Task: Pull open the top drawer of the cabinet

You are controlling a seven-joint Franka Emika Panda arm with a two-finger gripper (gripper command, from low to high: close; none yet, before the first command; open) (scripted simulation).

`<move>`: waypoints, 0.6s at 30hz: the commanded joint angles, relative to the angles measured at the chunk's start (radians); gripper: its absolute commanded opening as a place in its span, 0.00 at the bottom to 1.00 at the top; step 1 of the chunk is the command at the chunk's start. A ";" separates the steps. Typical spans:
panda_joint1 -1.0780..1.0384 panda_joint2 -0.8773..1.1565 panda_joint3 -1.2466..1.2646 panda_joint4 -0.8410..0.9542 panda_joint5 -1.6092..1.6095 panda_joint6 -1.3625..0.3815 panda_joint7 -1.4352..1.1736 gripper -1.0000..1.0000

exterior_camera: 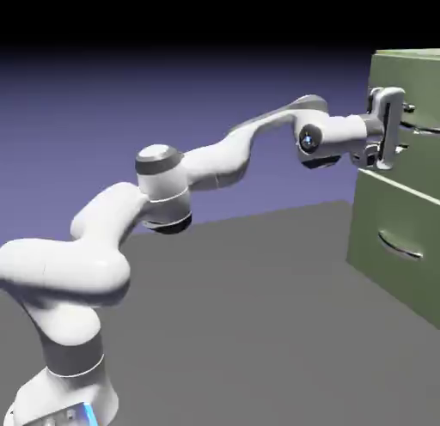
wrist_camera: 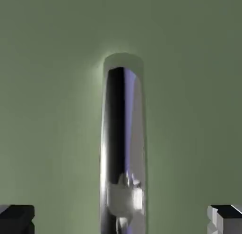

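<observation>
Up at the right, the gripper [exterior_camera: 407, 128] is wide open around the handle [exterior_camera: 421, 129]. I see no words.

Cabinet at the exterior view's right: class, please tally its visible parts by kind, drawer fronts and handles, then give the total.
Flat olive-green drawer fronts: 2
Slim curved silver metal handles: 2, the upper one partly hidden behind the white robot gripper
Total: 4
</observation>
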State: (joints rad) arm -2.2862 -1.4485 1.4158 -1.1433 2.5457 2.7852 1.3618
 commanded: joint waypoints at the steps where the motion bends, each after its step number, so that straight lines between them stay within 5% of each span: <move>1: -0.016 -0.001 0.001 0.024 -0.006 0.008 0.011 0.50; 2: -0.016 -0.001 0.001 0.024 -0.006 0.008 0.011 0.00; 18: 0.339 -0.010 -0.060 -0.519 0.105 -0.174 -0.168 0.00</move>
State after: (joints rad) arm -1.9476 -1.4586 1.3552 -1.6639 2.6560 2.6112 1.1928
